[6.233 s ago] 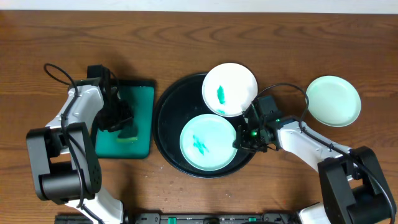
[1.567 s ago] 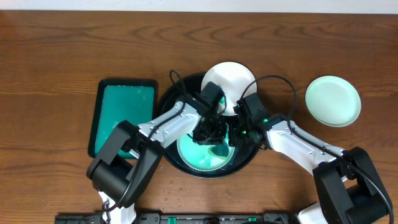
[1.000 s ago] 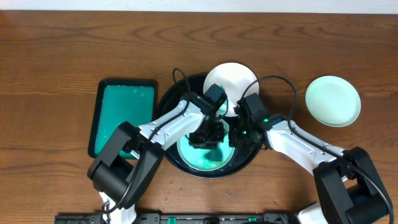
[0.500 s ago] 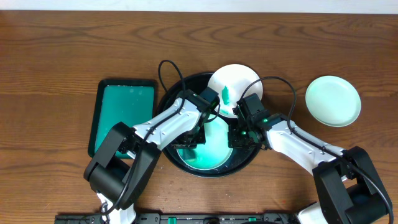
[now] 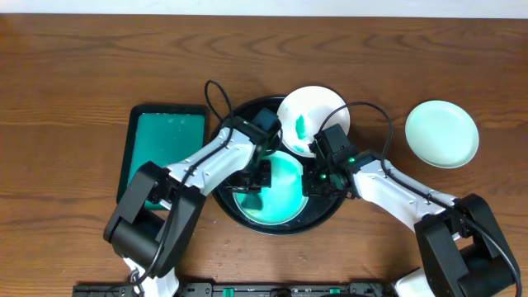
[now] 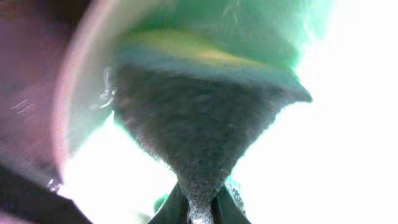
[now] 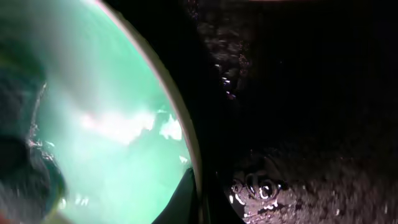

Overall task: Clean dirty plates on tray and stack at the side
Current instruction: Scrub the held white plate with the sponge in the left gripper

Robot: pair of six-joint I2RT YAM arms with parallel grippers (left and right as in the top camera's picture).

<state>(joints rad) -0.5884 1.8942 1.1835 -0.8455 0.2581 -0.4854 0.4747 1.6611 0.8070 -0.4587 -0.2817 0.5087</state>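
Both clenched: right gripper (image 5: pixel 312 183) pins the front plate (image 5: pixel 285 198) by its rim so the sponge (image 6: pixel 199 130) in my left gripper (image 6: pixel 194 208) scrubs.

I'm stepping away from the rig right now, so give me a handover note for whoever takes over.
Left gripper: shut on the sponge, pressed on the front plate in the tray.
Right gripper: shut on that plate's right rim, apparently steadying it.
Done: one clean plate on the table at right.
Left: finish this plate, wipe the back plate with its green smear, stack both on the clean one.
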